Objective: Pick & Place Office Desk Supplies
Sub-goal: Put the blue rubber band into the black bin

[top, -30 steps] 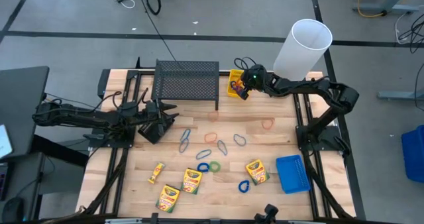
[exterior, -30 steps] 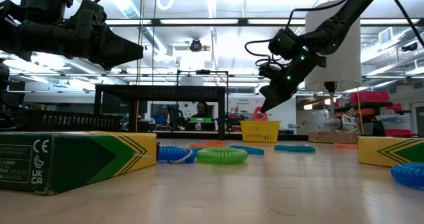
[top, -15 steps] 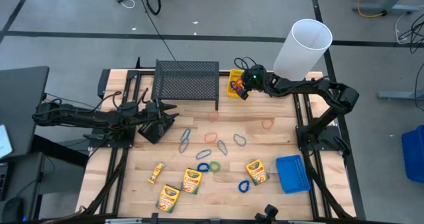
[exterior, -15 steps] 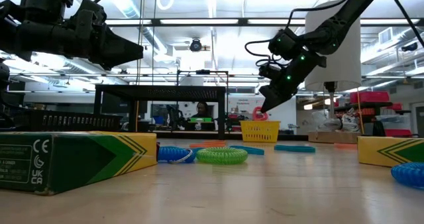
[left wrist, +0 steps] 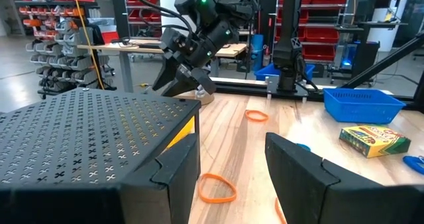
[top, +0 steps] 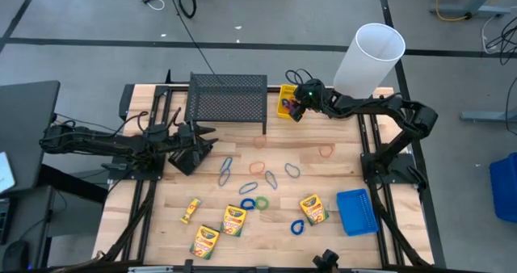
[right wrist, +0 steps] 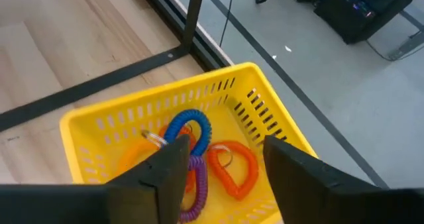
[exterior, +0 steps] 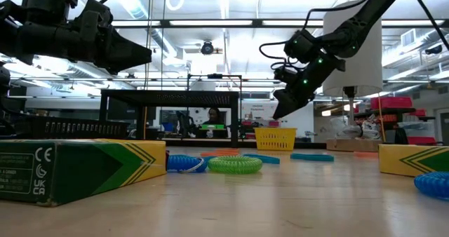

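From above, the right gripper (top: 293, 107) hangs over the yellow bin (top: 284, 96) at the far side of the table, next to the black rack (top: 228, 99). The left gripper (top: 206, 141) waits at the left side. On the table I count four crayon boxes (top: 234, 220), one blue bin (top: 356, 212), one yellow bin and about ten loops (top: 262, 202). Most loops are blue or green and three are orange. From table height, the little red thing that hung at the right gripper's tip a moment ago is gone. That means, I think, one more loop has just dropped into the yellow bin, so one more thing is put away and many are left. From the left wrist, the left gripper's fingers are spread apart with nothing between them, and three orange loops lie past the rack. From the right wrist, the right gripper's fingers (right wrist: 298, 174) are now spread wide and hold nothing. Right below them the yellow bin holds one blue loop (right wrist: 189, 126), one purple loop (right wrist: 196, 184) and at least one orange loop (right wrist: 232, 164). A bit more orange is half hidden.
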Robot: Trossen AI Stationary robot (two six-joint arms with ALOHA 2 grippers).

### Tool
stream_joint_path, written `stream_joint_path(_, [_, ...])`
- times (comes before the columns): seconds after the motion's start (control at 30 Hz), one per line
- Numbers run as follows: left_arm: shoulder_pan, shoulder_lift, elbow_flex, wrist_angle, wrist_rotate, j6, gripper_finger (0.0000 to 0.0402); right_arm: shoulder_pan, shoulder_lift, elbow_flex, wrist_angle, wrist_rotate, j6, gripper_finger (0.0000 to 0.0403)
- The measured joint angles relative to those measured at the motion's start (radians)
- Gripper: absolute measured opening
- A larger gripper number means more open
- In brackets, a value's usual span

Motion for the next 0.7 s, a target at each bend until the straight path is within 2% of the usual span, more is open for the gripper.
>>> stream_joint_path(0.2, [0.000,0.000,0.015,-0.039,0.036,-0.053,0.0181,0.042,0.000,0.000,0.043,0.000,-0.035,0.0212])
stream_joint_path(0.33, [-0.016,0.008,0.092,-0.247,0.043,-0.120,0.0181,0.090,0.000,0.000,0.053,0.000,-0.057,0.0212])
stream_joint_path(0.43, [-0.058,0.049,0.164,-0.416,-0.007,-0.152,0.0181,0.133,0.000,0.000,0.053,0.000,-0.077,0.0212])
stream_joint_path(0.57, [-0.113,0.133,0.267,-0.580,-0.070,-0.187,0.0181,0.205,0.000,0.000,0.067,0.000,-0.089,0.0212])
stream_joint_path(0.7, [-0.154,0.238,0.365,-0.732,-0.075,-0.244,0.0181,0.297,0.000,0.000,0.120,0.000,-0.090,0.0212])
